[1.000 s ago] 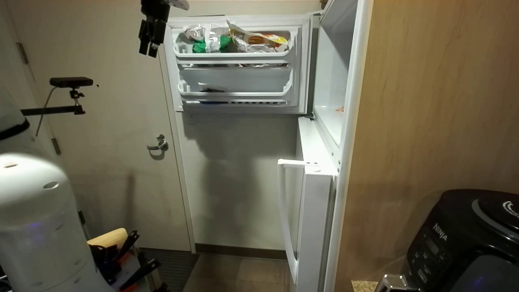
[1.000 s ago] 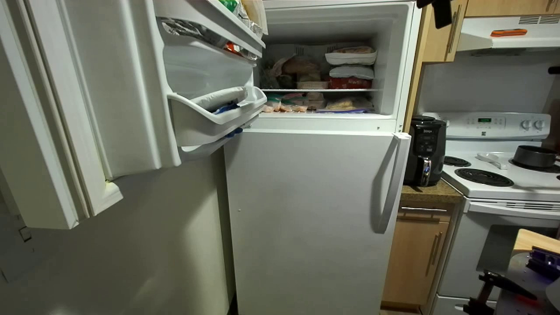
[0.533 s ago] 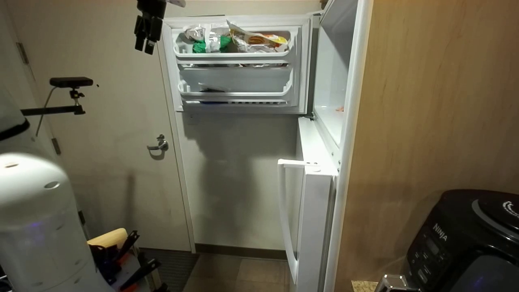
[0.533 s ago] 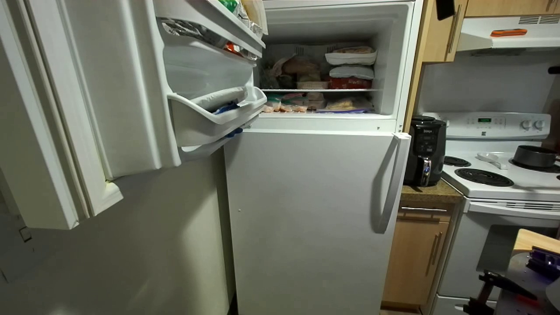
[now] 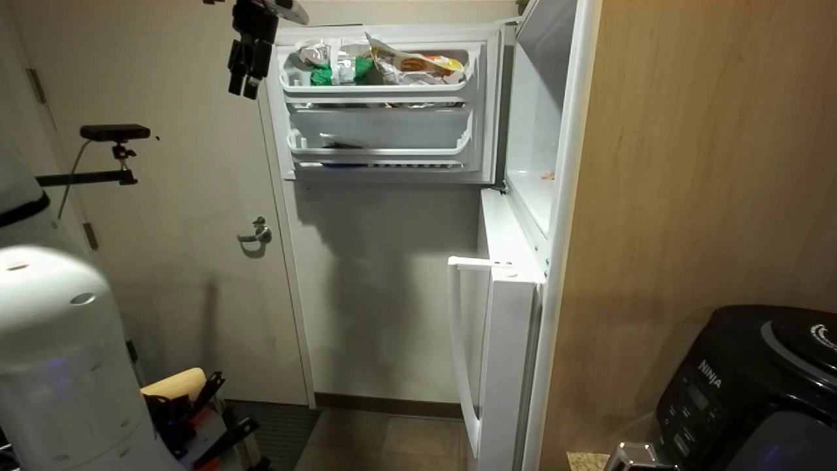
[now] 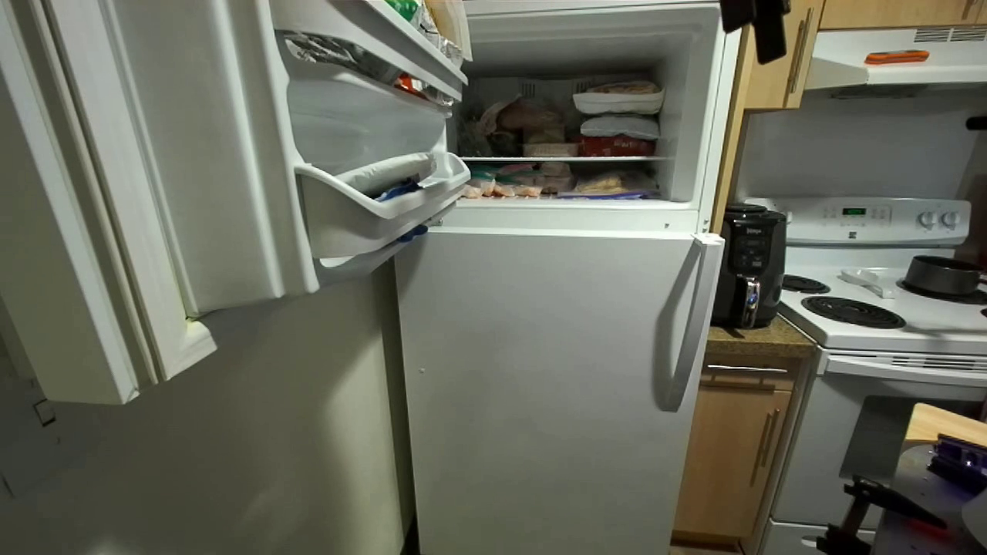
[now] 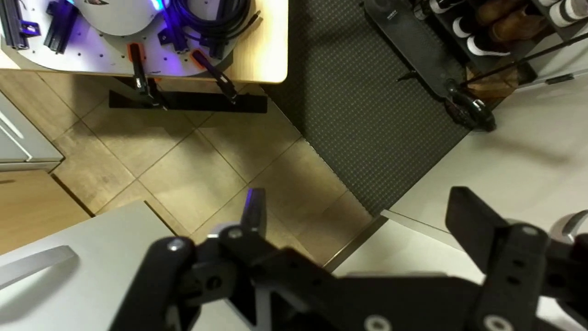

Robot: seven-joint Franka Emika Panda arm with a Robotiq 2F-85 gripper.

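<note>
My black gripper (image 7: 357,195) stands open in the wrist view, its fingers wide apart with nothing between them; beyond the gap I see tiled floor, mat and wall. High in an exterior view, the gripper (image 5: 242,93) hangs pointing down, left of the opened freezer door (image 5: 386,175). Only the tips of both dark fingers show at the top of an exterior view, in front of the freezer's right edge. Bags (image 5: 412,65) fill the door's upper shelf. Inside the freezer, a white tray (image 6: 617,103) sits on stacked packages, above bagged food (image 6: 609,183) on the compartment floor.
The lower fridge door (image 6: 540,385) is closed, its handle (image 6: 694,324) jutting out. A black air fryer (image 6: 752,266) stands on the counter beside the stove (image 6: 848,324). Clamps (image 7: 216,76) stick out from the robot's table (image 7: 264,55). A scooter (image 7: 418,50) lies on the mat.
My gripper shifted slightly left in an exterior view, then came back right and a little lower. It stayed open. The freezer door and food have not moved.
</note>
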